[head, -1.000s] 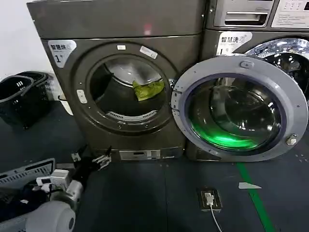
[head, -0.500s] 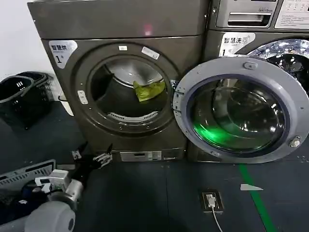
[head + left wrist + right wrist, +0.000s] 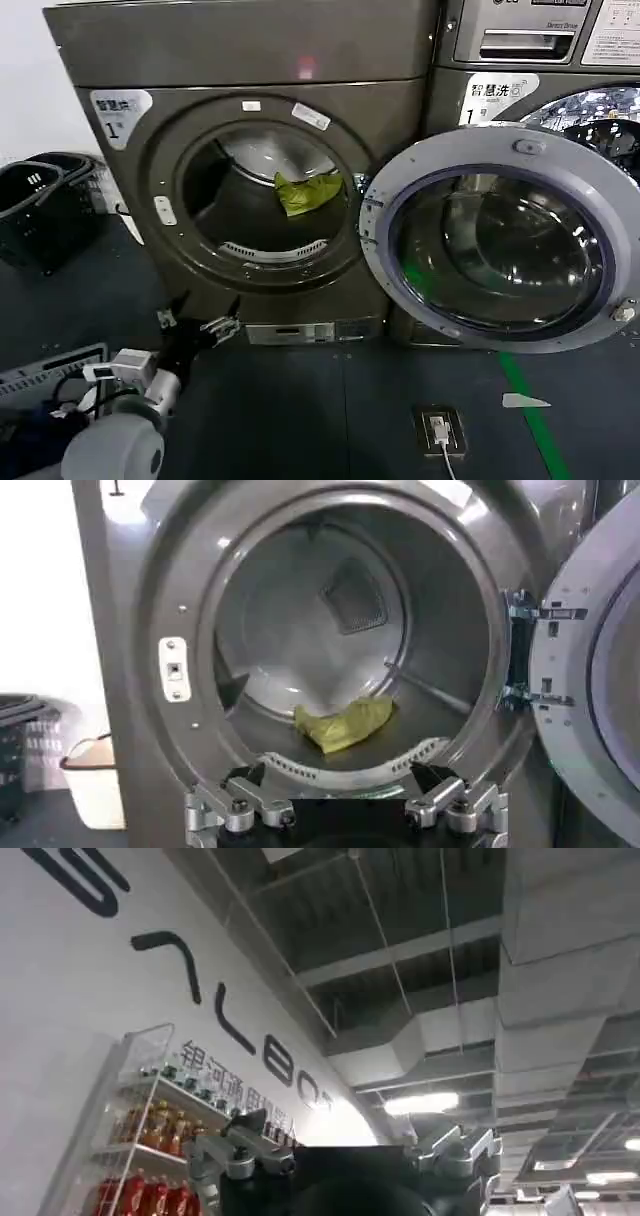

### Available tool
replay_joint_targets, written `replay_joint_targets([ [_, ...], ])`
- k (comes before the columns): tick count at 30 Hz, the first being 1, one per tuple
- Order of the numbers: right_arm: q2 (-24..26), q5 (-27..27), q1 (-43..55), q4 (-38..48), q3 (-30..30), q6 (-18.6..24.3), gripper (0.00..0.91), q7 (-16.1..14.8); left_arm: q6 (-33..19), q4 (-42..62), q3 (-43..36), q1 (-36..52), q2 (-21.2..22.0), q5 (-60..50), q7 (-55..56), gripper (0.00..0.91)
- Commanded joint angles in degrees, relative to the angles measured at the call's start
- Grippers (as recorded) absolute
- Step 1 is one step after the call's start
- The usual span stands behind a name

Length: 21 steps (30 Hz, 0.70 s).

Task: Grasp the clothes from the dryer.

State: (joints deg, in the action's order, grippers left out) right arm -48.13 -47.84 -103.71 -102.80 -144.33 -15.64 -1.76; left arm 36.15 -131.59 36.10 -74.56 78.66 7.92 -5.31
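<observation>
Since prior frame, left gripper (image 3: 196, 328) edged toward dryer (image 3: 240, 60); we noted fingers apart, empty, clothes (image 3: 306, 194) ungrasped. Right gripper (image 3: 345, 1158) parked, fingers apart.

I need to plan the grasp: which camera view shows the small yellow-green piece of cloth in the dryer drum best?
The left wrist view: it looks straight into the open drum, showing the small yellow-green cloth lying on the drum floor, the open left gripper below the opening. The head view shows the cloth smaller and obliquely. The right wrist view faces a ceiling and shelves.
</observation>
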Motion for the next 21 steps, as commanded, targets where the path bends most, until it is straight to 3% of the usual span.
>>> replay_joint_targets([
  [1, 0.0, 0.0, 0.0, -0.1, 0.1, 0.1, 0.907, 0.0, 0.0, -0.1, 0.0, -0.1, -0.3, 0.1, 0.0, 0.907],
  [21, -0.5, -1.3, -0.1, -0.8, 0.0, 0.6, 0.907, -0.6, -0.1, -0.6, 0.2, -0.6, -0.5, 0.0, 0.0, 0.907],
])
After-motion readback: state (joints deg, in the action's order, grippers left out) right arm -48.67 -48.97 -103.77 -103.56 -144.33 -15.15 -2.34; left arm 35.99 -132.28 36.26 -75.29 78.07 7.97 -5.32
